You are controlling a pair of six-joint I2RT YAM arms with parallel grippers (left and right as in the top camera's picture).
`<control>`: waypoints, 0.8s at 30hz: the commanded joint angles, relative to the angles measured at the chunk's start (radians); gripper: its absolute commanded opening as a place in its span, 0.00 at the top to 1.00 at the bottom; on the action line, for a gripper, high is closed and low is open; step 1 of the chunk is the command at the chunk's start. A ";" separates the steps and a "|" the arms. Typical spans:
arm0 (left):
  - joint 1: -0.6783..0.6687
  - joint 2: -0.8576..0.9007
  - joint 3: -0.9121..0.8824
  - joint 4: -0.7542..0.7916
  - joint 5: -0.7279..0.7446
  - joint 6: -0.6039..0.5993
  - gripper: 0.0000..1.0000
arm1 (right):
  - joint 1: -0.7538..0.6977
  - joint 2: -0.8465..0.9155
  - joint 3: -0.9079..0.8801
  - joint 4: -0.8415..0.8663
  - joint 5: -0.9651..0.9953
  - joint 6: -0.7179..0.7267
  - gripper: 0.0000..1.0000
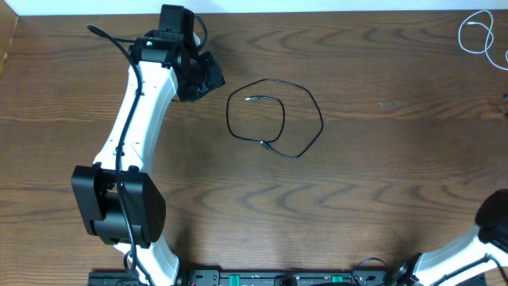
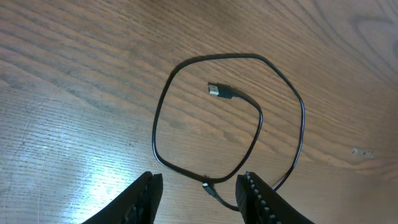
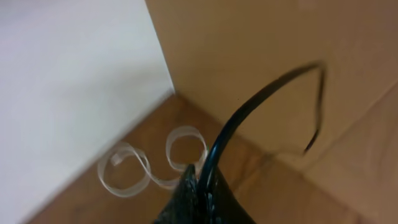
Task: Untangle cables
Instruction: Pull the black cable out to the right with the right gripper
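The black cable [image 1: 275, 79] lies in a loose double loop on the middle of the wooden table, with both plug ends inside or at the loop's near edge. In the left wrist view the black cable [image 2: 303, 124] fills the frame, and one plug [image 2: 214, 89] lies inside the loop. My left gripper [image 1: 208, 79] hovers left of the loop. It is open [image 2: 199, 179], nothing is between its fingers, and the other plug [image 2: 208, 188] lies on the table beneath the gap. The white cable [image 1: 461, 32] lies curled in the far right corner. My right gripper [image 3: 200, 180] is shut, pointing toward the white cable [image 3: 124, 193].
A thicker black wire [image 3: 249, 106] arcs up in front of the right gripper's fingers; I cannot tell if it is gripped. A white wall and brown cardboard stand behind the table's far right corner. The right arm's base [image 1: 492, 226] sits at the near right edge.
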State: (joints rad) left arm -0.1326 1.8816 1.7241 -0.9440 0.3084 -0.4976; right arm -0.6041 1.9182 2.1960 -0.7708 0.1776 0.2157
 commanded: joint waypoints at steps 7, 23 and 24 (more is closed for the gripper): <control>0.002 0.010 -0.012 -0.005 -0.013 0.006 0.57 | -0.003 0.214 0.001 -0.328 0.029 0.134 0.99; 0.002 0.010 -0.012 -0.005 -0.013 0.006 0.57 | -0.003 0.329 0.002 -0.383 -0.098 0.093 0.01; 0.002 0.010 -0.012 -0.005 -0.013 0.006 0.57 | -0.003 0.311 0.002 -0.380 -0.159 0.044 0.01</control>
State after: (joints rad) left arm -0.1326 1.8820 1.7241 -0.9436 0.3084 -0.4976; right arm -0.6048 2.2726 2.1914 -1.1549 0.1440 0.3443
